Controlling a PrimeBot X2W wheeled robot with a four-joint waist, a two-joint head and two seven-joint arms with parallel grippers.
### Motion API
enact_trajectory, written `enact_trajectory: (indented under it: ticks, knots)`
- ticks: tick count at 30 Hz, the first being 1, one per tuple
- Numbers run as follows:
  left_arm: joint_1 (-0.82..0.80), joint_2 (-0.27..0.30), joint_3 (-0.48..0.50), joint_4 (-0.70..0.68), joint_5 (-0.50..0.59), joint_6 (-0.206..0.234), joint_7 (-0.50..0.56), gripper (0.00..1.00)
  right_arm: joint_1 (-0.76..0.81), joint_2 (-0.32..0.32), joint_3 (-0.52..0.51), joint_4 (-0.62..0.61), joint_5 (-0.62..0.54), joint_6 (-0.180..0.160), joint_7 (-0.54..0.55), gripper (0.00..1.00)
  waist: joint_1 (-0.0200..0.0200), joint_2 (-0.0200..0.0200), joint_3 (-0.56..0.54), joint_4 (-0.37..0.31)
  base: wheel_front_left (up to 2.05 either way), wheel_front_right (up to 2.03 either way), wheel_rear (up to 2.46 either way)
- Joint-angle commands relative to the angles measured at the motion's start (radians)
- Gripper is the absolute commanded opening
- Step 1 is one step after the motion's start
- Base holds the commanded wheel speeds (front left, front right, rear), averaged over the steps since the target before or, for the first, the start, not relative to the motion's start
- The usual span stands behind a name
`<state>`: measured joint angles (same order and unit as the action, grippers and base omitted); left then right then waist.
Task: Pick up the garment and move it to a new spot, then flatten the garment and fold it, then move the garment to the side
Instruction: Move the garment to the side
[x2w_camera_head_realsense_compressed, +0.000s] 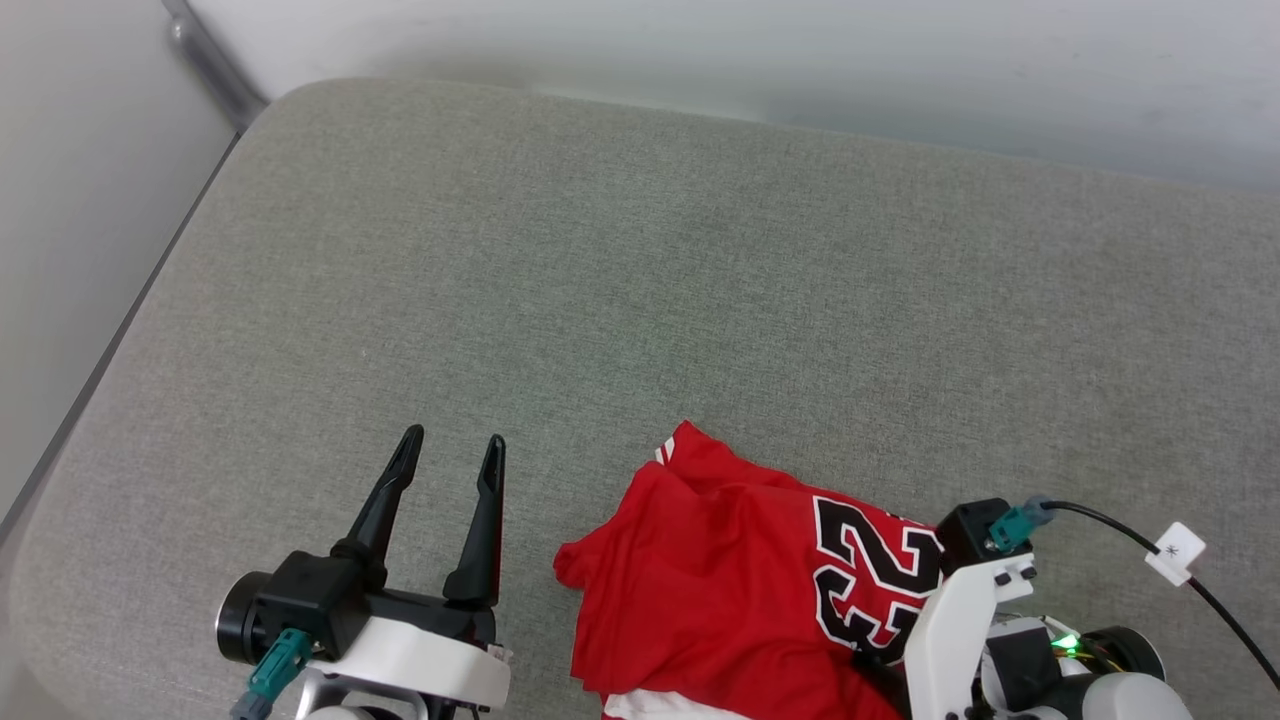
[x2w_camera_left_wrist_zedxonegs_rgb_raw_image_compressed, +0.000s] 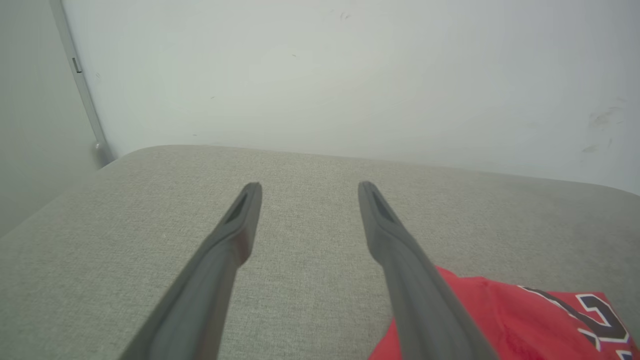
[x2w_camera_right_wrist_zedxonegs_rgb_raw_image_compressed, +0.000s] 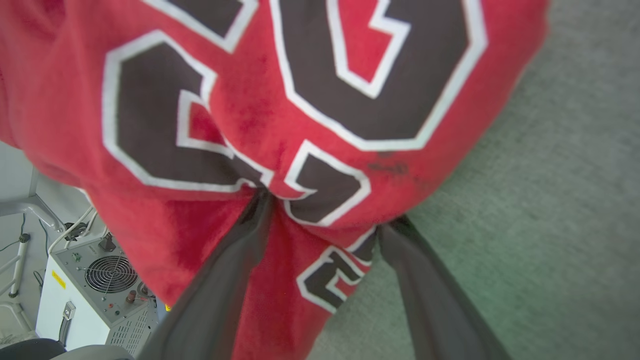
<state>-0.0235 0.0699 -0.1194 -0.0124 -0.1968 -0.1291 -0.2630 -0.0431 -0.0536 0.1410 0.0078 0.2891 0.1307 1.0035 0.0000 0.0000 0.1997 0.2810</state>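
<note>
The garment (x2w_camera_head_realsense_compressed: 720, 590) is a red jersey with large black-and-white numerals, lying crumpled at the near edge of the grey cushion (x2w_camera_head_realsense_compressed: 640, 280). My left gripper (x2w_camera_head_realsense_compressed: 453, 442) hovers open and empty just left of it; in the left wrist view the left gripper (x2w_camera_left_wrist_zedxonegs_rgb_raw_image_compressed: 308, 187) points over bare cushion, with the garment (x2w_camera_left_wrist_zedxonegs_rgb_raw_image_compressed: 525, 320) at the lower right. My right wrist (x2w_camera_head_realsense_compressed: 965, 600) sits over the garment's right side. In the right wrist view, the right gripper (x2w_camera_right_wrist_zedxonegs_rgb_raw_image_compressed: 328, 210) has its fingers spread, tips dug into the garment (x2w_camera_right_wrist_zedxonegs_rgb_raw_image_compressed: 325, 100), and a bulge of cloth lies between them.
A white wall (x2w_camera_head_realsense_compressed: 800, 50) backs the cushion, and a grey pole (x2w_camera_head_realsense_compressed: 215, 70) stands at the far left corner. Wide bare cushion lies beyond the garment. A white machine box with a fan (x2w_camera_right_wrist_zedxonegs_rgb_raw_image_compressed: 95, 285) stands on the floor below the near edge. A tagged black cable (x2w_camera_head_realsense_compressed: 1175, 550) trails from my right wrist.
</note>
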Motion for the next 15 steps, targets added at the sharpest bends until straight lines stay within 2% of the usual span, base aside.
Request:
enact_trajectory:
  ticks: [1, 2, 3, 4, 7, 11, 15]
  knots:
    - [-0.007, -0.001, -0.001, 0.000, 0.002, -0.001, -0.002, 1.00, 0.005, 0.008, 0.029, 0.050, -0.007, 0.000, 0.000, 0.73, 0.0000, 0.0000, 0.000, 0.001, 0.00, 0.00, 0.00]
    - [-0.006, -0.001, -0.001, 0.001, 0.002, -0.001, -0.002, 1.00, 0.003, 0.008, 0.037, 0.058, -0.008, 0.000, -0.009, 0.47, 0.0000, 0.0000, -0.002, 0.001, 0.00, 0.00, 0.00]
    - [-0.003, -0.001, -0.002, 0.003, 0.004, -0.001, -0.002, 1.00, 0.001, 0.008, 0.039, 0.067, -0.011, 0.000, -0.019, 0.29, 0.0000, 0.0000, -0.004, 0.000, 0.00, 0.00, 0.00]
    - [0.000, -0.001, -0.003, 0.006, 0.006, -0.001, -0.002, 1.00, -0.003, 0.008, 0.042, 0.076, -0.018, 0.000, -0.028, 0.00, 0.0000, 0.0000, -0.007, -0.002, 0.00, 0.00, 0.00]
    - [0.007, 0.005, -0.004, 0.012, 0.006, -0.001, -0.002, 1.00, -0.019, 0.003, 0.054, 0.086, -0.040, 0.000, -0.051, 0.00, 0.0000, 0.0000, -0.016, -0.016, 0.00, 0.00, 0.00]
    - [0.016, 0.006, -0.020, 0.016, 0.004, -0.001, -0.002, 1.00, -0.056, -0.004, 0.088, 0.049, -0.134, -0.001, -0.068, 0.00, 0.0000, 0.0000, -0.036, -0.060, 0.00, 0.00, 0.00]
    - [0.016, 0.005, -0.028, 0.015, 0.005, -0.001, -0.002, 1.00, -0.091, -0.095, 0.139, -0.019, -0.194, -0.001, -0.070, 0.00, 0.0000, 0.0000, -0.042, -0.119, 0.00, 0.00, 0.00]
